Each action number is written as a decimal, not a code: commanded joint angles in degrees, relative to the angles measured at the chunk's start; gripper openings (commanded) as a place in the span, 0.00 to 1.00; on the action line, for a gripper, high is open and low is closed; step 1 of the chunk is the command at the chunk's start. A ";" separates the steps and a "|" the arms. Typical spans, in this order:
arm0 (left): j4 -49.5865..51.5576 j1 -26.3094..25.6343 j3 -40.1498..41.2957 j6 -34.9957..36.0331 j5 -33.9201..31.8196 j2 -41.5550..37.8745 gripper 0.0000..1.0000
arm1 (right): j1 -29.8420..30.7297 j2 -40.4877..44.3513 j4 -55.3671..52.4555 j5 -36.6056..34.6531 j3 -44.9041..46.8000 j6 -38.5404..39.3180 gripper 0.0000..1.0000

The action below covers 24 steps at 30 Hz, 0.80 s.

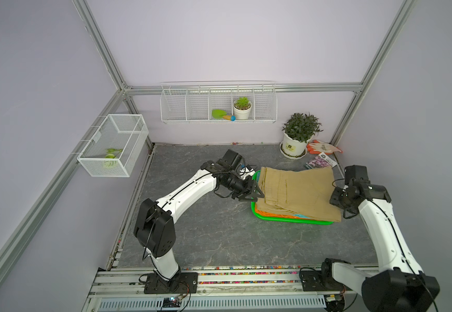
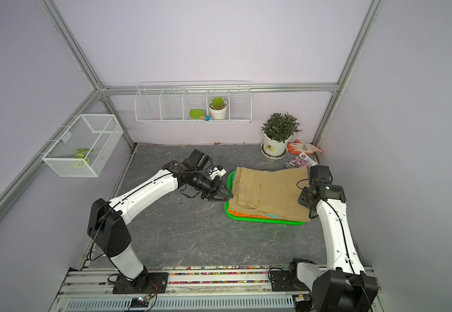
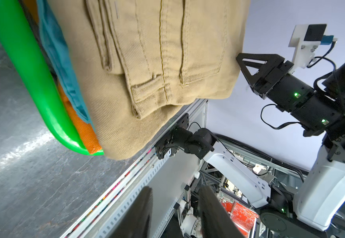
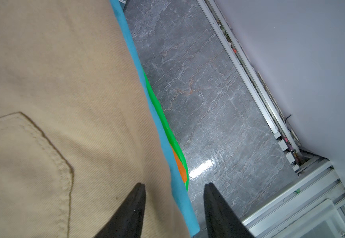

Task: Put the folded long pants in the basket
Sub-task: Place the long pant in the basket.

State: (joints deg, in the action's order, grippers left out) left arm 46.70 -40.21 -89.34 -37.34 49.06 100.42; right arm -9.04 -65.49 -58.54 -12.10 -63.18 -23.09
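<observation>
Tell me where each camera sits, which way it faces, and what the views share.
Top views: high at the front, looking down and back over the table; left arm and right arm show, khaki pants topping the basket.
Left wrist: low beside the basket, facing across the pile toward the right arm; left gripper fingers apart, empty.
Right wrist: over the pile's edge, looking down at khaki pants and table; right gripper fingers apart.
Shared: both wrist views catch khaki pants, teal pants, orange pants and basket rim.
</observation>
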 commanded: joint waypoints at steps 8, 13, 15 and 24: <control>-3.06 -0.92 -10.63 2.49 -3.92 12.52 0.33 | -0.22 0.85 0.28 10.72 -2.52 -1.10 0.32; -1.17 -1.10 -9.44 2.76 -6.76 16.95 0.32 | -0.19 -1.17 0.86 5.75 2.14 -1.14 0.43; 1.10 -1.10 -8.89 3.51 -8.79 17.01 0.33 | -0.24 -2.33 -0.06 3.70 0.94 -2.37 0.50; 4.35 0.70 -11.49 5.63 -17.52 6.10 0.49 | -1.64 -6.21 4.91 3.61 -6.84 -0.19 0.74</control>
State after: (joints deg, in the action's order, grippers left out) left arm 49.54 -40.60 -98.19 -33.32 36.97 111.35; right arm -9.69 -70.57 -57.23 -7.55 -67.99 -23.70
